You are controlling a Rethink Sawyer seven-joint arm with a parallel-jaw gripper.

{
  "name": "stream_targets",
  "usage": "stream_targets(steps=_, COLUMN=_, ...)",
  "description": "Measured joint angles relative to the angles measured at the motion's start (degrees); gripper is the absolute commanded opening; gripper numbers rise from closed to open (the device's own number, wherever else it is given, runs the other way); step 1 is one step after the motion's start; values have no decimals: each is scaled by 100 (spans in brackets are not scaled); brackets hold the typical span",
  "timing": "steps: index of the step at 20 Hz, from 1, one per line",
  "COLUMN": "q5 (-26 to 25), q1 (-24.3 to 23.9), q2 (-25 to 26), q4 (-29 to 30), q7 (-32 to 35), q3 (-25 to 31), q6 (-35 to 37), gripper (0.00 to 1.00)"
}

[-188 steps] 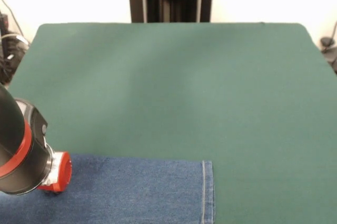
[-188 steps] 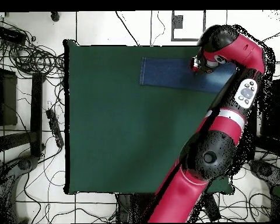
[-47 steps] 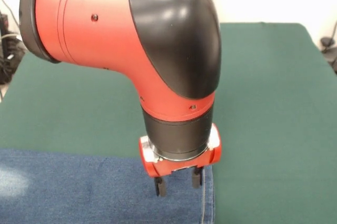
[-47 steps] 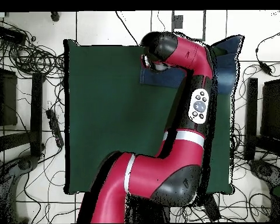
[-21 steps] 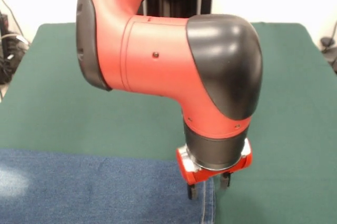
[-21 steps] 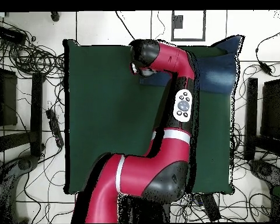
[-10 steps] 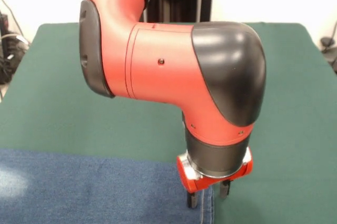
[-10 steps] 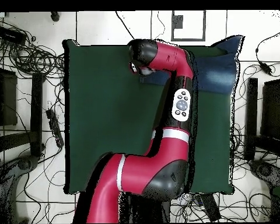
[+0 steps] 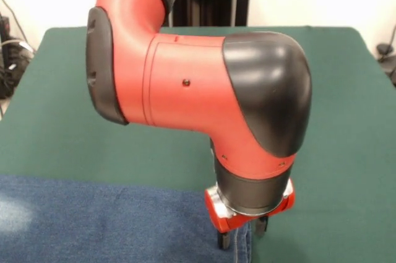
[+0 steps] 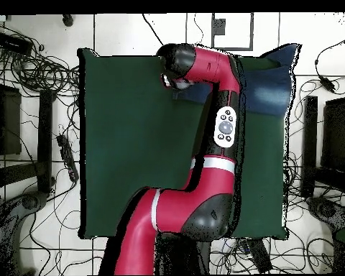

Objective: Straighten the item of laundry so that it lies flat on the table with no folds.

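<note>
Gripper (image 9: 242,233) low now, fingers (image 9: 223,239) apart astride the jeans (image 9: 111,223) hem.

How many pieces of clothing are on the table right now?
1: the blue jeans lie along the table's edge nearest the front camera, hem end under the gripper. The arm could hide something small.

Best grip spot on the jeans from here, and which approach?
Take the hem end of the jeans, the edge with the stitched seam under the gripper. Come straight down, one finger on each side of that edge, as the open fingers already stand. The denim lies flat on the table, so only an edge offers anything to pinch. Whether the fingers touch the cloth yet is unclear.
</note>
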Motion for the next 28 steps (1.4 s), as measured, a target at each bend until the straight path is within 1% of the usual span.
stream_targets(steps=2, q5=331, q1=-96, q2=138, q4=-184, q7=2, q3=-308, q6=115, gripper=100)
stream_targets(steps=3, q5=718, q1=-208, q2=277, q4=-357, q7=2, q3=-660, q6=230, gripper=100)
stream_targets(steps=5, q5=1216, q1=-353, q2=422, q4=-528, q7=2, q3=-1120, q6=359, gripper=100)
stream_targets(steps=6, q5=1682, q1=-494, q2=537, q4=-654, q7=2, q3=-1554, q6=463, gripper=100)
stream_targets(steps=7, q5=2032, q1=-597, q2=606, q4=-725, q7=2, q3=-1880, q6=537, gripper=100)
stream_targets(steps=8, q5=2884, q1=-869, q2=751, q4=-837, q7=4, q3=-2739, q6=745, gripper=0)
stream_targets(steps=11, q5=3434, q1=-1055, q2=819, q4=-847, q7=4, q3=-3328, q6=883, gripper=0)
stream_targets(steps=15, q5=4508, q1=-1351, q2=897, q4=-848, q7=4, q3=-4430, q6=1195, gripper=0)
stream_targets(steps=17, q5=4927, q1=-1450, q2=913, q4=-850, q7=4, q3=-4881, q6=1298, gripper=0)
stream_targets(steps=18, q5=5056, q1=-1478, q2=914, q4=-849, q7=4, q3=-5022, q6=1322, gripper=0)
stream_targets(steps=19, q5=5408, q1=-1551, q2=913, q4=-842, q7=4, q3=-5415, q6=1374, gripper=0)
stream_targets(steps=20, q5=5588, q1=-1586, q2=908, q4=-837, q7=4, q3=-5616, q6=1396, gripper=0)
stream_targets(steps=24, q5=6102, q1=-1649, q2=871, q4=-768, q7=4, q3=-6228, q6=1470, gripper=0)
stream_targets(steps=26, q5=6236, q1=-1636, q2=846, q4=-709, q7=4, q3=-6427, q6=1476, gripper=0)
stream_targets(steps=28, q5=6265, q1=-1593, q2=824, q4=-637, q7=4, q3=-6517, q6=1477, gripper=0)
